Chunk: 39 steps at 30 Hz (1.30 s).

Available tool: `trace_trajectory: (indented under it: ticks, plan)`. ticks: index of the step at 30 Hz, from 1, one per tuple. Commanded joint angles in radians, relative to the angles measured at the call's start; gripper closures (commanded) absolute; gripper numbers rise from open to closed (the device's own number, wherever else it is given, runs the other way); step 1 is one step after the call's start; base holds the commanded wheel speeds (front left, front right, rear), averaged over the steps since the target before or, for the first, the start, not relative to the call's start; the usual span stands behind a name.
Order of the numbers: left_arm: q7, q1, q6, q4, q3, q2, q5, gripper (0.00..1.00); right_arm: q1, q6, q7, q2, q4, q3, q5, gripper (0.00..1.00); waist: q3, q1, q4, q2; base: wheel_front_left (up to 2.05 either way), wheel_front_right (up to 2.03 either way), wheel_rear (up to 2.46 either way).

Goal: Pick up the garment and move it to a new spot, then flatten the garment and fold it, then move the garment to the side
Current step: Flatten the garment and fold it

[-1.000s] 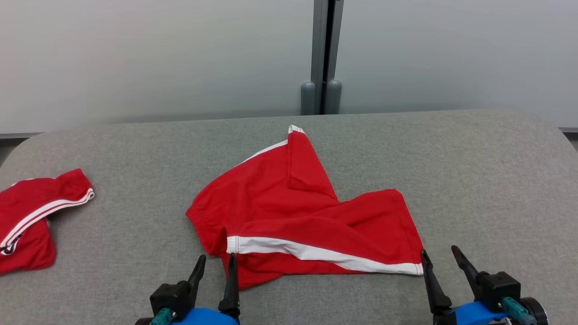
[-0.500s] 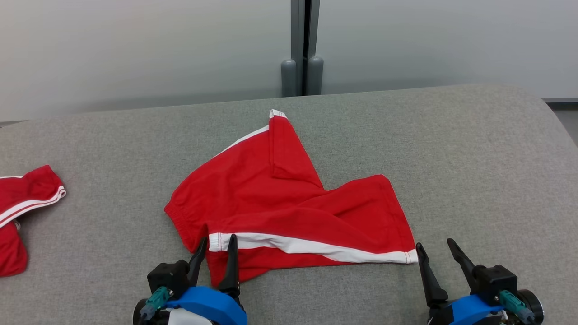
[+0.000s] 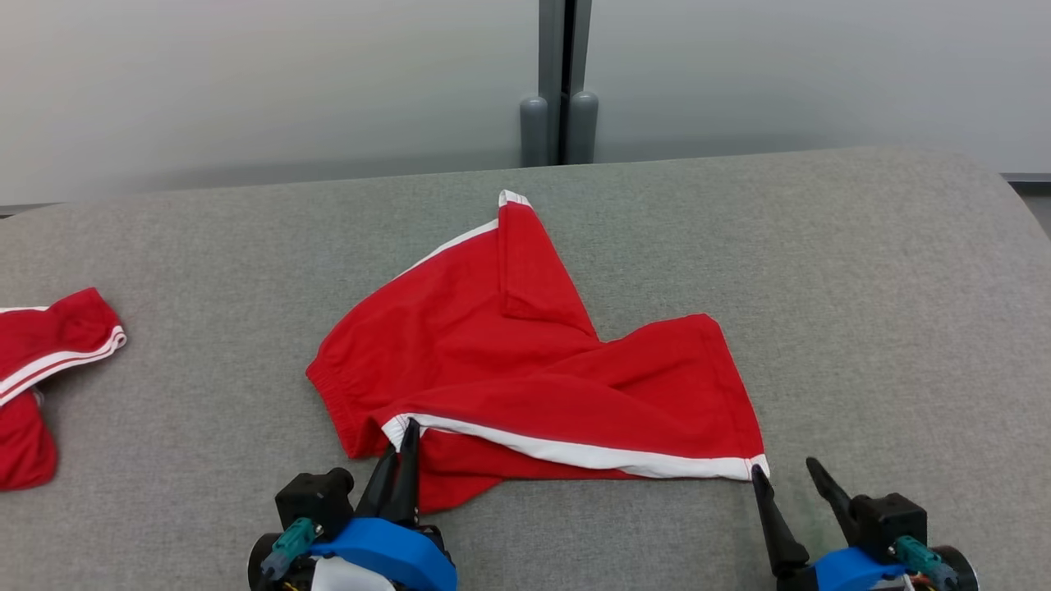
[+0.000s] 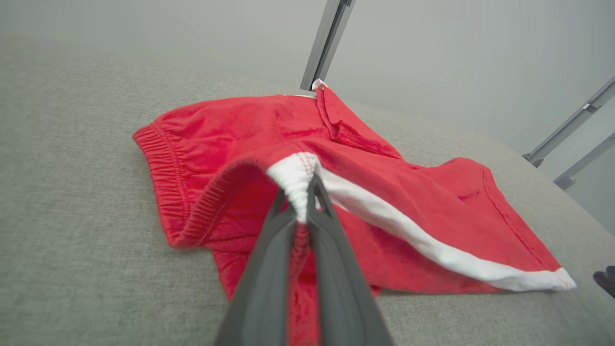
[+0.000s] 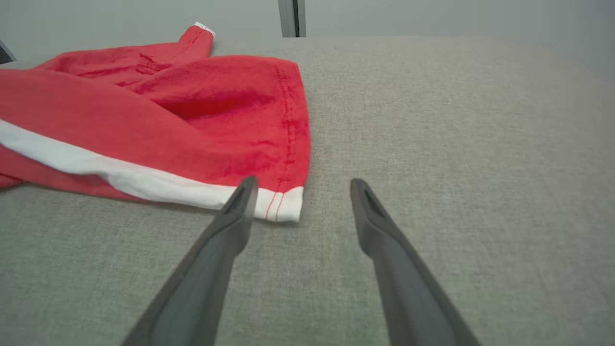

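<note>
The garment (image 3: pixel 525 369) is lying crumpled near the middle of the grey padded surface (image 3: pixel 862 328), close to its near edge. It is a pair of bright red shorts. A gathered elastic waistband (image 3: pixel 328 394) is forming its left end, and a broad white stripe (image 3: pixel 575 451) is running along its near side from the waistband to the right hem. One leg is folding up and away, ending in a narrow point with a small white tip (image 3: pixel 513 199), while the other leg is spreading to the right in soft, shallow creases. In the right wrist view the garment (image 5: pixel 168 110) is showing a line of red stitching down its hem, and the stripe is ending at a square white corner.

The left gripper (image 3: pixel 406 435) is pinching the waistband right where the stripe begins, its two dark fingers pressing together on the fabric. In the left wrist view this gripper (image 4: pixel 307 190) is lifting that white corner slightly off the surface.

The right gripper (image 3: pixel 782 465) is standing with its fingers spread and holding nothing. Its left finger is sitting just beside the white hem corner.

A second red garment with white stripes (image 3: pixel 49 361) is lying well apart at the left edge.
</note>
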Motion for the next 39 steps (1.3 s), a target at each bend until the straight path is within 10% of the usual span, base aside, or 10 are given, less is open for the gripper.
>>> trace_trajectory:
  ticks: [1,12,14,18,39]
  plan:
    - [-0.003,-0.006,-0.002,-0.004,0.0,0.0,0.009,1.0,-0.014,0.0,-0.001,-0.007,0.013,-0.002,0.007,0.0,0.001,-0.0001,0.006,-0.0001,0.0,0.0,0.0]
    - [-0.003,-0.007,-0.007,-0.001,-0.027,0.0,0.036,1.0,-0.079,0.0,-0.001,-0.004,0.158,0.003,0.028,0.0,0.025,-0.0001,0.047,-0.0001,0.0,0.0,0.0]
    - [-0.003,-0.009,-0.006,0.0,-0.03,0.0,0.037,1.0,-0.085,0.0,-0.001,-0.003,0.171,0.001,0.028,0.21,0.028,-0.0001,0.051,-0.0001,0.0,0.0,0.0]
    - [-0.003,-0.015,-0.004,0.0,-0.032,0.0,0.037,1.0,-0.091,0.0,0.0,-0.002,0.208,0.01,0.035,1.0,0.034,-0.0001,0.056,-0.0001,0.0,0.0,0.0]
    - [-0.003,-0.224,-0.072,-0.245,0.147,0.028,0.209,1.0,-0.293,0.0,-0.001,-0.096,-0.179,0.076,0.317,1.0,-0.093,-0.0001,-0.017,-0.0001,0.0,0.0,0.0]
